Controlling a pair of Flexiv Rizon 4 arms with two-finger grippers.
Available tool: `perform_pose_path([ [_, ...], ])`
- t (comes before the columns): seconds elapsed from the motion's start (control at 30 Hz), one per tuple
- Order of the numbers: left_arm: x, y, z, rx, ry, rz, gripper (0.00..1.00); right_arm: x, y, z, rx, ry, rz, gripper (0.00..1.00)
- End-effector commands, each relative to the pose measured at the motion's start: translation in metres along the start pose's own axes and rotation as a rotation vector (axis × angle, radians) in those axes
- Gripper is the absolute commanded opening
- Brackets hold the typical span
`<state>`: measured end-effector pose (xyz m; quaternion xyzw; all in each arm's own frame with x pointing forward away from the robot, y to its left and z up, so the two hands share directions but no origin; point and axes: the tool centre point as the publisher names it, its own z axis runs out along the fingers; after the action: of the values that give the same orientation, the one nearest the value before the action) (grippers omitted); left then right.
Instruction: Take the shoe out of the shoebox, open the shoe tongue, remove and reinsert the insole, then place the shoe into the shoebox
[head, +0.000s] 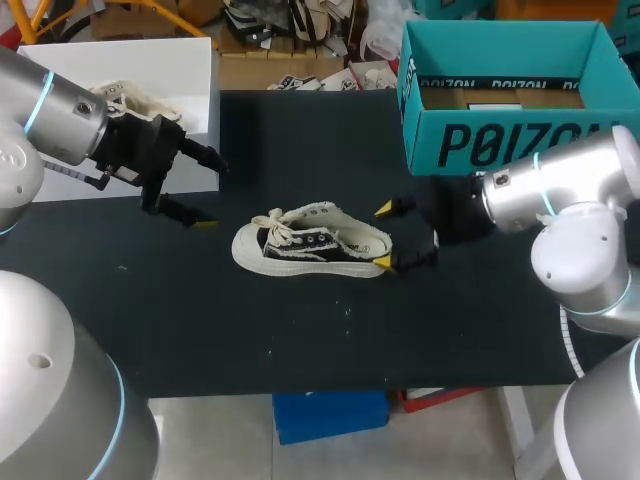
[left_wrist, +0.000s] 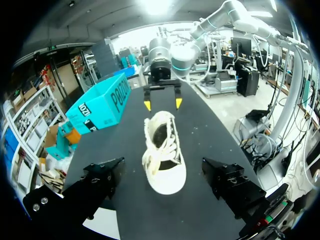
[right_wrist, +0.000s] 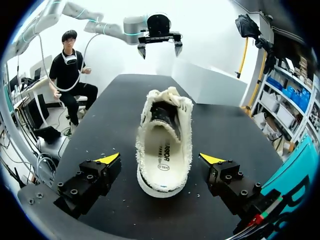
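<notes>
One step done: shoe (head: 312, 243) out of shoebox (head: 500, 145), lying mid-desk. Insole (right_wrist: 162, 157) in place; tongue, insole and reboxing steps judged pending. Right end effector (head: 384, 236) wide, straddling heel; left end effector (head: 210, 194) wide, apart.

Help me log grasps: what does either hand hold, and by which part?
Nothing is held. The right hand straddles the shoe heel, open, not touching; the left hand is open, apart.
</notes>
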<state>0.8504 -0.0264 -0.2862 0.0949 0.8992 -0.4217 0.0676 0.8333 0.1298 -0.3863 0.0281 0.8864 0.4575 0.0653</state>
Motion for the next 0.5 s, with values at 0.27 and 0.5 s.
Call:
perform_pose_path([
  [0.27, 0.001, 0.001, 0.001, 0.000, -0.005, 0.003, 1.00, -0.006, -0.011, 0.016, -0.049, -0.001, 0.016, 1.00],
  [0.5, 0.001, 0.001, 0.001, 0.000, -0.005, 0.003, 1.00, -0.009, -0.013, 0.024, -0.055, 0.015, 0.019, 1.00],
])
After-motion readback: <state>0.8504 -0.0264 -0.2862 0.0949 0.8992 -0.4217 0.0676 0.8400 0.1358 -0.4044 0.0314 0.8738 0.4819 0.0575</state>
